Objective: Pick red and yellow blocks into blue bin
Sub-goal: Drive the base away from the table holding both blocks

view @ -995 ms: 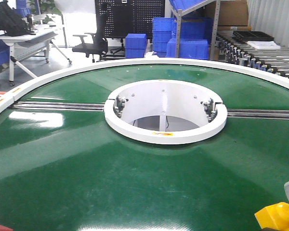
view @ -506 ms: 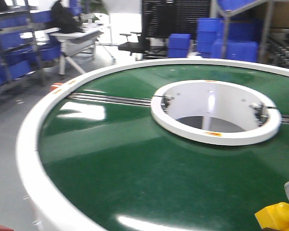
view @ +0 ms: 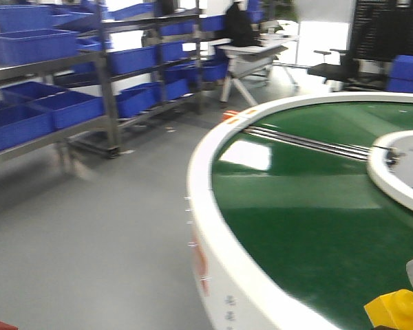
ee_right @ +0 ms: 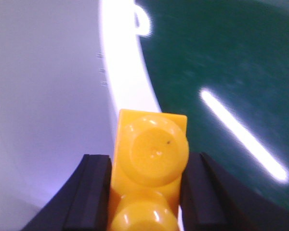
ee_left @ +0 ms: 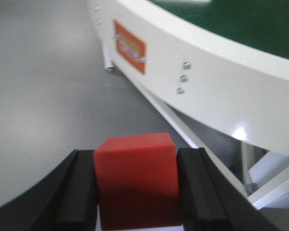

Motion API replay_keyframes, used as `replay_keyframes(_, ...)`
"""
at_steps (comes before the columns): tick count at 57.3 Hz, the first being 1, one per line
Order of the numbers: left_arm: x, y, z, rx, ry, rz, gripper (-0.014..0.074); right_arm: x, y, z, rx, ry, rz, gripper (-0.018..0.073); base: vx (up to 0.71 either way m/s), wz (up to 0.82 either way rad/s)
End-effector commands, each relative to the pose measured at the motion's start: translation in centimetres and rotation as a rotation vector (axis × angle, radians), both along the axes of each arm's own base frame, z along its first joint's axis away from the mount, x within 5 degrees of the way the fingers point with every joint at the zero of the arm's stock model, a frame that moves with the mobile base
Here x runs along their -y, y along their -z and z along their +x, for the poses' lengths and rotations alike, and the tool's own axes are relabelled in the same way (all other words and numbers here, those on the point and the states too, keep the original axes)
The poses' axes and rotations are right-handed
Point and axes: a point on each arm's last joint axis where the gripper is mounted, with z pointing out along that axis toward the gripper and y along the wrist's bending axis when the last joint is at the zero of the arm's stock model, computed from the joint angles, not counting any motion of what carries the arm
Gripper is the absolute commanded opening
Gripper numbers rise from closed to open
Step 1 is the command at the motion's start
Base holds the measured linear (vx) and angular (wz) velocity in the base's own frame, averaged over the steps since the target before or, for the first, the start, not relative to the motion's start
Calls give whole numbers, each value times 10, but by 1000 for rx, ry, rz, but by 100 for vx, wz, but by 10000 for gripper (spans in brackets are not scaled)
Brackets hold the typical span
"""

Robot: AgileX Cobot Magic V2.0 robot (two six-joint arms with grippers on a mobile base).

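My left gripper (ee_left: 136, 185) is shut on the red cube (ee_left: 136, 175), its black fingers (ee_left: 79, 192) pressed on both sides of it, held in the air beside the round table's white rim (ee_left: 221, 62). A sliver of red shows at the bottom left of the front view (view: 0, 324). My right gripper (ee_right: 147, 192) is shut on the yellow two-stud brick (ee_right: 151, 159), held over the table's edge; the brick also shows at the front view's bottom right (view: 396, 311). The glossy blue bin is out of view.
A big round green table (view: 316, 227) with a white rim (view: 213, 234) fills the right. Grey floor (view: 89, 234) lies to the left. Metal shelves with ribbed blue crates (view: 48, 103) stand at the far left. A desk and office chair stand behind.
The front view has swung left: the table has slid to the right of the frame, and the floor and shelves have come into view. Both blocks stay held in the same spots.
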Motion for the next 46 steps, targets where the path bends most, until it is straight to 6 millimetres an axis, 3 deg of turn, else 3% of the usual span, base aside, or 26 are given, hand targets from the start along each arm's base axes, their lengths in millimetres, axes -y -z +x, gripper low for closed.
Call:
replay_keyframes(1, 1, -14, 2, 84, -6, -47, 235, 0, -16, 2, 105, -9, 19, 231, -10, 74)
replay_keyframes(22, 1, -14, 1, 84, -5, -47, 235, 0, -16, 2, 104, -9, 19, 231, -7, 69)
replay_keyframes(46, 1, -14, 1, 84, -5, -47, 235, 0, -16, 2, 104, -9, 19, 231, -1, 44)
